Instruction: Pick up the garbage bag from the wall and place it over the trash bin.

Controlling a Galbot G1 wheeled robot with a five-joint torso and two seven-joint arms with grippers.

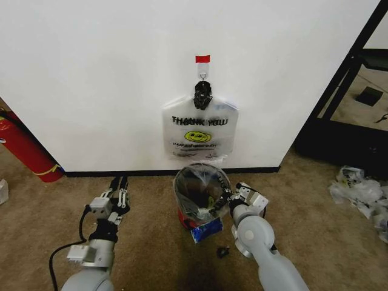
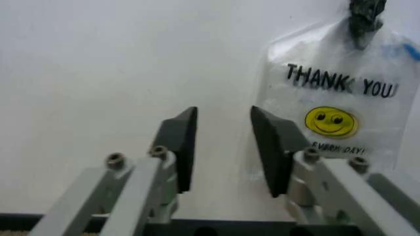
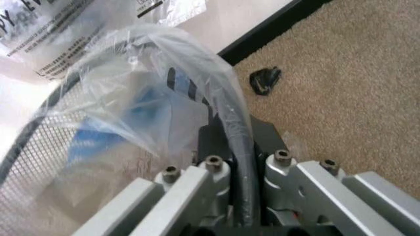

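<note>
Two grippers sit low over the brown carpet [image 1: 151, 242] at the foot of the wall [image 1: 91, 73]. Nearest the robot, the right gripper [image 1: 229, 197] is clamped on the rim of the trash bin [image 1: 185, 209], its fingers pinching the black wire edge and the clear plastic film already draped over it, as the right wrist view shows. The left gripper [image 1: 119, 183] hovers near the black baseboard [image 1: 121, 173], released, its dark pads [image 2: 180, 142] parted with nothing between them and aimed at bare wall. Beyond both, the garbage bag [image 1: 199, 136] hangs flat against the wall from a small hook under a strip of red tape [image 1: 202, 59], its handles bunched in a black clip, its long axis vertical, its lower edge just above the bin's far rim. From the free left gripper the bag lies up and to the right, as the left wrist view confirms; that arm appears the likelier one to reach it, since the right is occupied. Room looks open on the left side of the bag. A red fire extinguisher [image 1: 24, 148] leans well off to the left, and a heap of plastic scraps [image 1: 361, 191] lies far right, both well apart from the bag.
</note>
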